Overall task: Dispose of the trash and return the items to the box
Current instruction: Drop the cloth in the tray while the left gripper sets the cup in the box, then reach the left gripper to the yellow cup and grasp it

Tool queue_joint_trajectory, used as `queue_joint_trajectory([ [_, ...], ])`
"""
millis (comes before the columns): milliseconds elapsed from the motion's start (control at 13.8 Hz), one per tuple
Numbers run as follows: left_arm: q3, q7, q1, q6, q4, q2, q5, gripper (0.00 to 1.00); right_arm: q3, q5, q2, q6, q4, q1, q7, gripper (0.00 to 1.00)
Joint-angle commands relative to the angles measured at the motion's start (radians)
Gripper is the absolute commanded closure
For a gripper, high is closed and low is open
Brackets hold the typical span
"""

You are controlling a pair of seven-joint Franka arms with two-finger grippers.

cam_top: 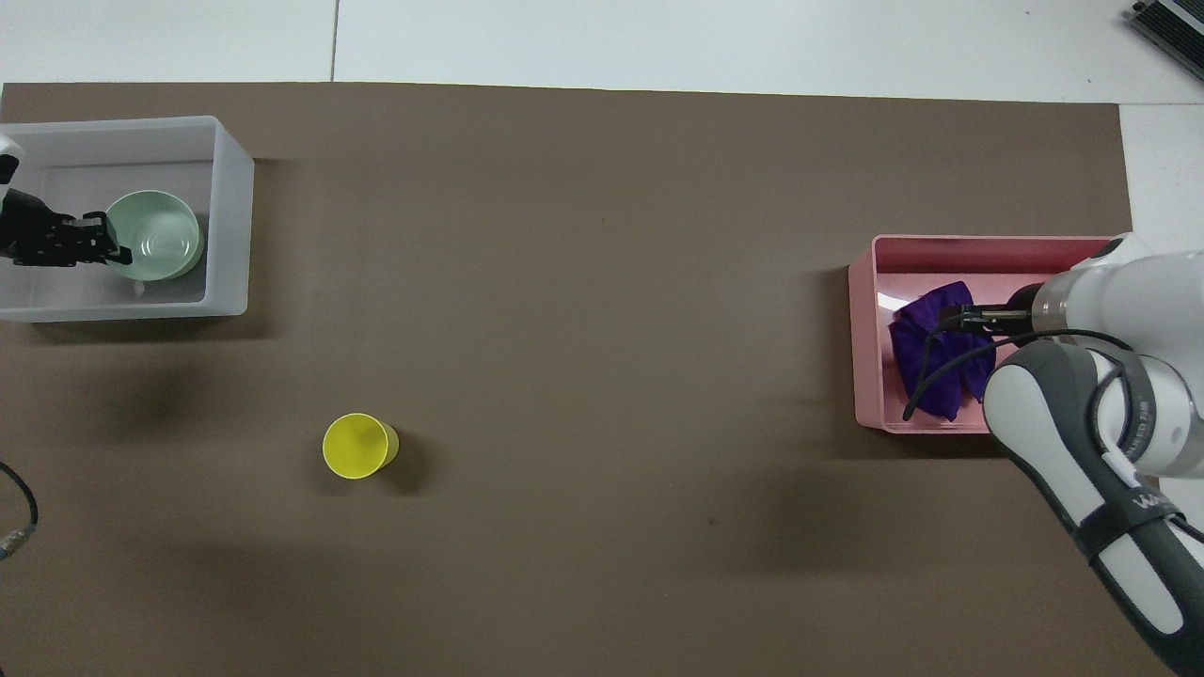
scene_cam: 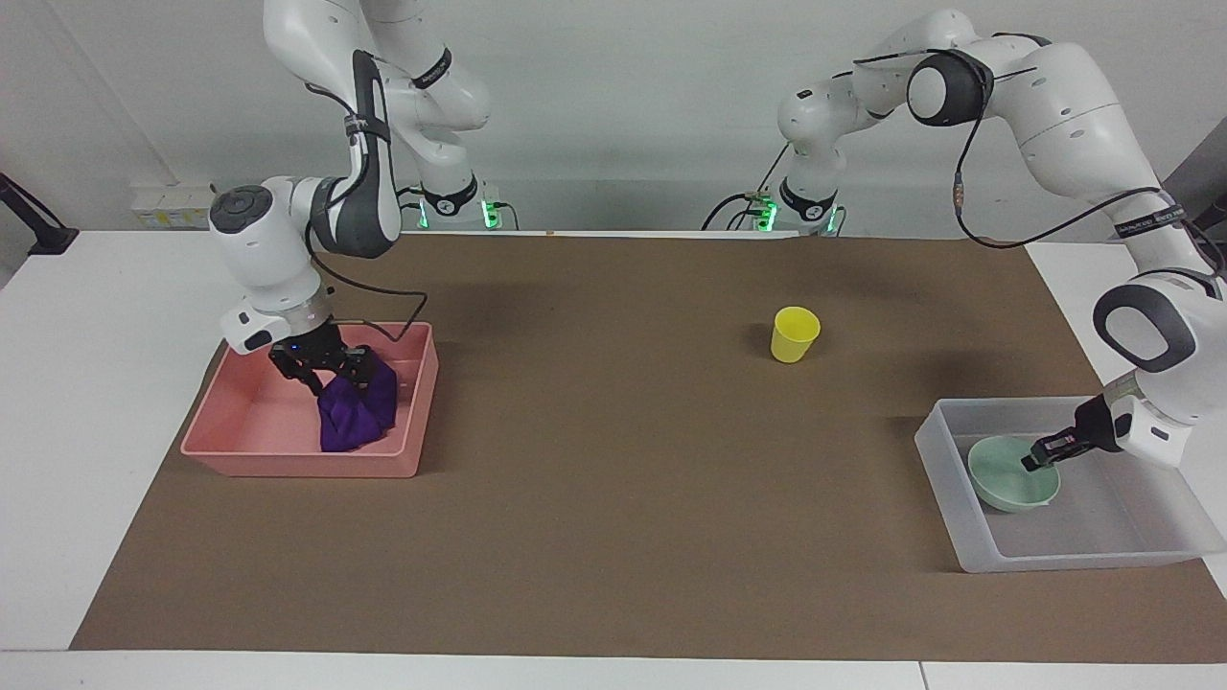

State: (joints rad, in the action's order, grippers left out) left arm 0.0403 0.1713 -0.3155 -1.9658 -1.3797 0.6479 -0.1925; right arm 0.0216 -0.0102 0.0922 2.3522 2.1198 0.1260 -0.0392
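Note:
The purple cloth trash lies slumped on the floor of the pink tray. My right gripper stands open above it, at about the height of the tray's rim. The mint-green bowl sits upright on the floor of the translucent box. My left gripper is at the bowl's rim inside the box. The yellow cup stands upright on the mat, nearer to the robots than the box.
A brown mat covers the table between the tray at the right arm's end and the box at the left arm's end. The right arm's cable hangs over the cloth.

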Motion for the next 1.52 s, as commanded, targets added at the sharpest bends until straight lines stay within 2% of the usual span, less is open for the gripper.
queue_joint_trajectory([
  [0, -0.01, -0.006, 0.033, 0.005, 0.022, -0.017, 0.01, 0.0, 0.015, 0.009, -0.054, -0.092, -0.062, -0.017, 0.05, 0.0],
  [217, -0.002, -0.009, 0.056, 0.039, 0.019, -0.1, 0.004, 0.0, 0.015, 0.051, -0.088, -0.233, -0.15, -0.074, 0.171, 0.0],
  [434, -0.002, -0.044, 0.093, 0.264, 0.015, -0.207, 0.004, 0.0, 0.017, 0.067, -0.1, -0.41, -0.295, -0.085, 0.209, 0.0],
  [578, -0.005, -0.05, 0.14, 0.402, -0.028, -0.284, 0.011, 0.0, 0.015, 0.056, -0.109, -0.519, -0.384, -0.083, 0.209, 0.0],
  [651, -0.003, -0.052, 0.165, 0.421, -0.088, -0.341, 0.011, 0.0, 0.014, 0.053, -0.118, -0.563, -0.414, -0.082, 0.208, 0.0],
  [867, -0.002, -0.056, 0.208, 0.384, -0.365, -0.531, 0.011, 0.0, -0.002, 0.029, -0.163, -0.678, -0.454, -0.068, 0.206, 0.0],
  [1012, 0.003, -0.061, 0.233, 0.332, -0.497, -0.585, -0.004, 0.0, -0.005, 0.024, -0.198, -0.75, -0.475, -0.062, 0.206, 0.0],
  [1084, 0.007, -0.064, 0.249, 0.285, -0.574, -0.615, -0.007, 0.0, -0.011, 0.024, -0.221, -0.781, -0.477, -0.052, 0.205, 0.0],
  [1301, 0.007, -0.068, 0.315, 0.02, -0.88, -0.753, -0.044, 0.0, -0.035, 0.009, -0.243, -0.823, -0.462, -0.051, 0.194, 0.0],
  [1446, 0.007, -0.07, 0.378, -0.08, -0.978, -0.781, -0.07, 0.0, -0.034, 0.016, -0.223, -0.83, -0.474, -0.051, 0.185, 0.0],
])
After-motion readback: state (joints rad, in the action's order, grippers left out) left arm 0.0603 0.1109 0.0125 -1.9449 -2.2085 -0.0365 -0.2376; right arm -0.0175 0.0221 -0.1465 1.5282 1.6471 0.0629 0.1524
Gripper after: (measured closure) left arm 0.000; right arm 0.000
